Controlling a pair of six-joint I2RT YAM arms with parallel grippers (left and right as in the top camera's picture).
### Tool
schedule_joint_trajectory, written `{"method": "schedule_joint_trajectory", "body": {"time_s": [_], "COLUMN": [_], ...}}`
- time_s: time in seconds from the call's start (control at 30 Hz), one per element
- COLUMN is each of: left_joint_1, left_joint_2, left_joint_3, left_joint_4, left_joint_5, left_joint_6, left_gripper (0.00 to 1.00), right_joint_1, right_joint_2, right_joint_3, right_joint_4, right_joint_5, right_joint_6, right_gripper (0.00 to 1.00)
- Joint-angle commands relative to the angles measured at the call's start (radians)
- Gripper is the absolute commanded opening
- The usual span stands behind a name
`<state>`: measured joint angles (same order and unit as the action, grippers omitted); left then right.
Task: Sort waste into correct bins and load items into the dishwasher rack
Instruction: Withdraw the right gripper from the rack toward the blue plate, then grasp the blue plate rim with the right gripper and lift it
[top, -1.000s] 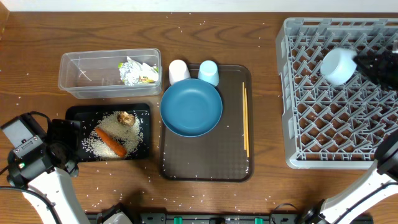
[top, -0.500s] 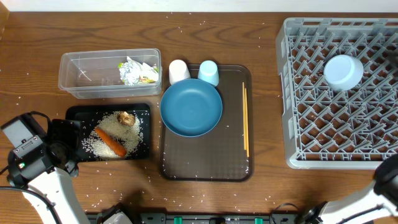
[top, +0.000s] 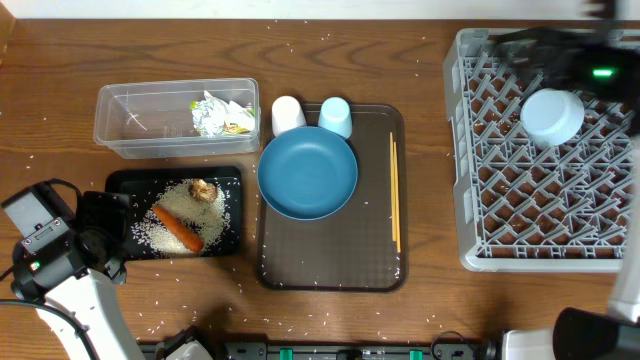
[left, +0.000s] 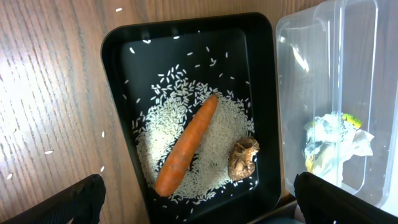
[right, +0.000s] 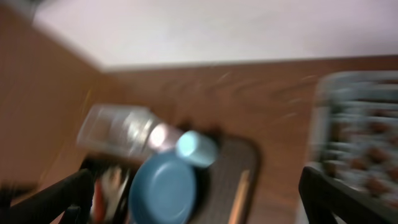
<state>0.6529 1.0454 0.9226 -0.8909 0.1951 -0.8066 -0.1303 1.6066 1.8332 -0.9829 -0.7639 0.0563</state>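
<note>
Left hand (left: 200, 202) and right hand (right: 200, 199) spread; carrot (left: 186, 144), rice (left: 221, 134) in black tray (left: 115, 93), wrapper (left: 333, 143) in tub (left: 292, 74), bowl (top: 552, 115) in rack (top: 520, 220).

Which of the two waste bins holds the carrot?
The shallow black tray: the carrot lies on its rice grains, beside a brown lump. The clear tub holds only a crumpled wrapper.

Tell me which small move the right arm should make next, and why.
Probably it should swing the right claw left toward the blue cup on the tray. The bowl already sits in the rack, and the claw is open and holds nothing. The blue cup, white cup, plate and chopsticks are not yet loaded.
</note>
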Motion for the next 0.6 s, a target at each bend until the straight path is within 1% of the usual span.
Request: {"method": "schedule_joint_trajectory", "body": {"time_s": [0.0,0.07,0.13,0.23,0.37,0.47,0.57], "left_joint_1": [0.003,0.003,0.003,0.003,0.003,0.003,0.003], "left_joint_2": [-0.001,-0.001,-0.001,-0.001,-0.001,-0.001,-0.001], "left_joint_3": [0.011,0.011,0.011,0.011,0.011,0.011,0.011], "left_joint_4": [-0.002,-0.002,-0.002,-0.002,-0.002,-0.002,-0.002], "left_joint_5": [-0.016,-0.016,-0.016,-0.016,-0.016,-0.016,-0.016], "left_joint_6": [0.013,0.013,0.013,0.013,0.013,0.013,0.013], "left_gripper": [0.98,0.98,0.98,0.98,0.98,0.98,0.98], "right_joint_1": [0.180,0.285,0.402,0.568,0.751,0.856,0.933], "right_joint_2": [0.044,0.071,0.105,0.164,0.274,0.366,0.438], "right_joint_3": [-0.003,-0.003,-0.003,-0.003,-0.003,-0.003,-0.003], "right_joint_4": [-0.031,-0.049,-0.064,-0.085,-0.110,-0.108,-0.106], "right_joint_5": [0.133,0.229,0.343,0.531,0.769,0.786,0.782], "right_joint_6": [-0.062,-0.062,-0.061,-0.043,0.086,0.125,0.134], "right_gripper": [0.97,0.92,0.90,0.91,0.95,0.95,0.97]}}
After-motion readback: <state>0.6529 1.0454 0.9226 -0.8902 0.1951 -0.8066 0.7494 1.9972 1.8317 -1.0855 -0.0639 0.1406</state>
